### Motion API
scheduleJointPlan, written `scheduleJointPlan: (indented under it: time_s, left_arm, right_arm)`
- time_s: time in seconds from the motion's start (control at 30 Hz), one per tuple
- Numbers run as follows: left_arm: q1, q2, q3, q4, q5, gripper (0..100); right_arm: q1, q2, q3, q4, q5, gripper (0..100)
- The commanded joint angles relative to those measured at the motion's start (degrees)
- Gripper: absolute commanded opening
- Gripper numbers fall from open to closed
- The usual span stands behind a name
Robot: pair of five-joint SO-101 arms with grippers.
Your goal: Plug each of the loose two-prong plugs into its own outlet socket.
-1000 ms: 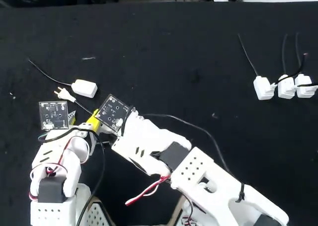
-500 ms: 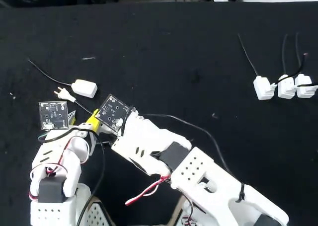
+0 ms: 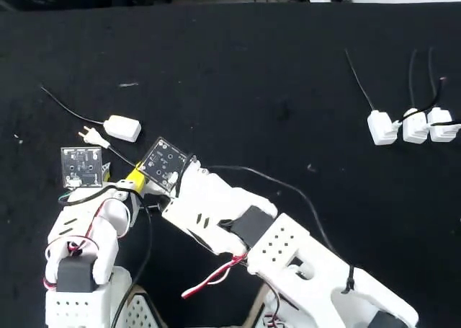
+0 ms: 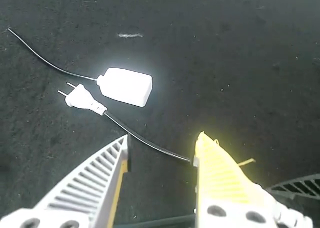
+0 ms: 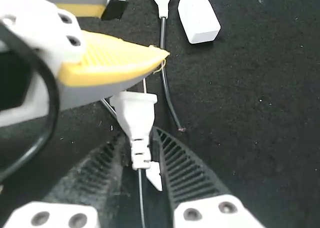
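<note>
A white outlet socket [image 3: 121, 128] lies at the table's left, with a loose white two-prong plug [image 3: 91, 135] and its black cord beside it. In the left wrist view the same socket [image 4: 125, 86] and plug [image 4: 82, 98] lie just ahead of my left gripper [image 4: 162, 138]. That gripper is open, and the plug's cord [image 4: 145, 143] runs between its fingers. My right gripper [image 5: 137, 133] is shut on a second white plug [image 5: 135, 112], held low over the cloth. The left gripper's yellow finger [image 5: 110, 62] sits right in front of this plug.
Three more white socket blocks [image 3: 414, 125] with cords sit in a row at the far right. Both wrists crowd together at the lower left, camera boards [image 3: 166, 162] almost side by side. Black cloth covers the table [image 3: 274, 76].
The left arm's wrist has barely moved. The right arm and its plug have stayed put.
</note>
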Motion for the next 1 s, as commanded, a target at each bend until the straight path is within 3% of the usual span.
scheduleJointPlan:
  time_s: [0.0, 0.97]
  left_arm:
    - [0.66, 0.44, 0.13, 0.26, -1.14, 22]
    - [1.19, 0.97, 1.10, 0.53, -3.43, 22]
  right_arm:
    - [1.41, -3.38, -1.54, -0.18, -0.70, 1.1]
    - [3.87, -3.38, -2.86, -0.09, -3.08, 1.1]
